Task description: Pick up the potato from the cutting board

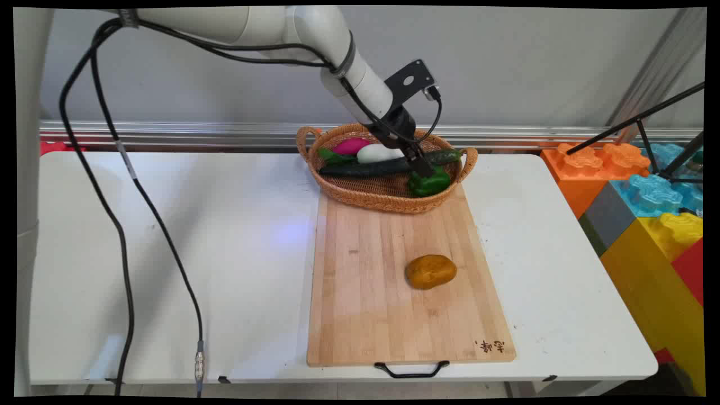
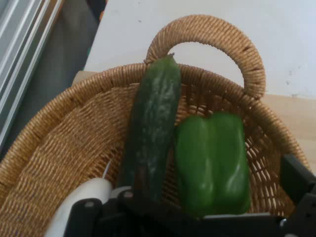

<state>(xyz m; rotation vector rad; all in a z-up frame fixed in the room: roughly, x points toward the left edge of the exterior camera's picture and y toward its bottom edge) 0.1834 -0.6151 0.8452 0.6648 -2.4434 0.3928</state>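
A potato [image 1: 431, 271] is seen on the cutting board [image 1: 371, 315]. The gripper [image 1: 421, 166] is lowered into the basket [image 1: 388, 198] over the green pepper [image 2: 213, 163] and cucumber [image 2: 153, 128] (jaws open).

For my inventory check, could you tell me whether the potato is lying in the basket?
No, the potato lies on the cutting board, apart from the basket.
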